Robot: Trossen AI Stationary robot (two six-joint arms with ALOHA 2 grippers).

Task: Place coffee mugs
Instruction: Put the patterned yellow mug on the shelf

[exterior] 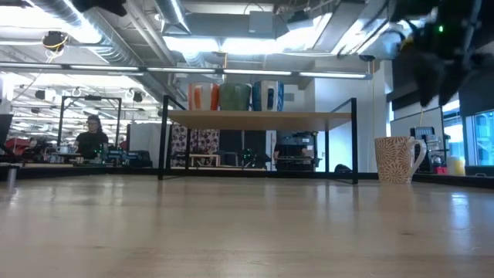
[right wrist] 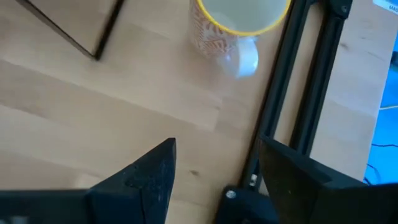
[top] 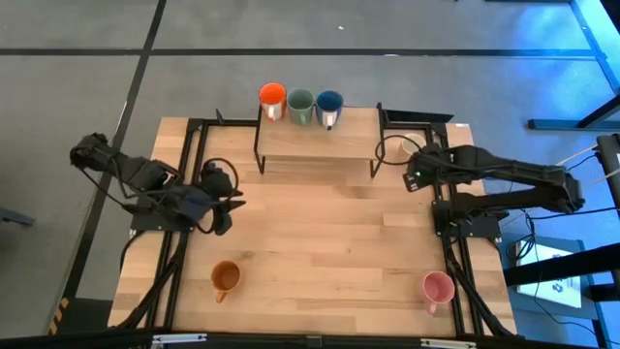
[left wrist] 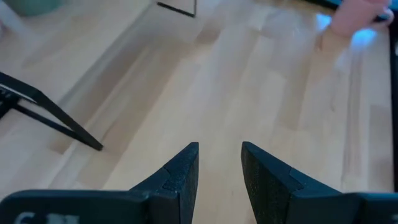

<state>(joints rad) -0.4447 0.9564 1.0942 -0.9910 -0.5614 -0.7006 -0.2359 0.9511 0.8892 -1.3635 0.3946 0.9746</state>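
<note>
A: Overhead: red-orange mug (top: 272, 95), green mug (top: 300, 103) and dark blue mug (top: 329, 101) stand in a row on the shelf (top: 315, 145); orange mug (top: 225, 278) and pink mug (top: 437, 287) sit near the table's front edge.

B: Cream-white mug (right wrist: 239, 28)?

A: Mostly hidden overhead (plain from the right wrist), standing just ahead of the right gripper (right wrist: 214, 165), fingers spread, empty. Left gripper (left wrist: 219, 165) hovers over bare wood, fingers parted.

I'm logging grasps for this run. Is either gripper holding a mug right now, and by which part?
Nothing is held. The left gripper is open over bare table, and the right gripper is open near the cream-white mug without touching it.
</note>
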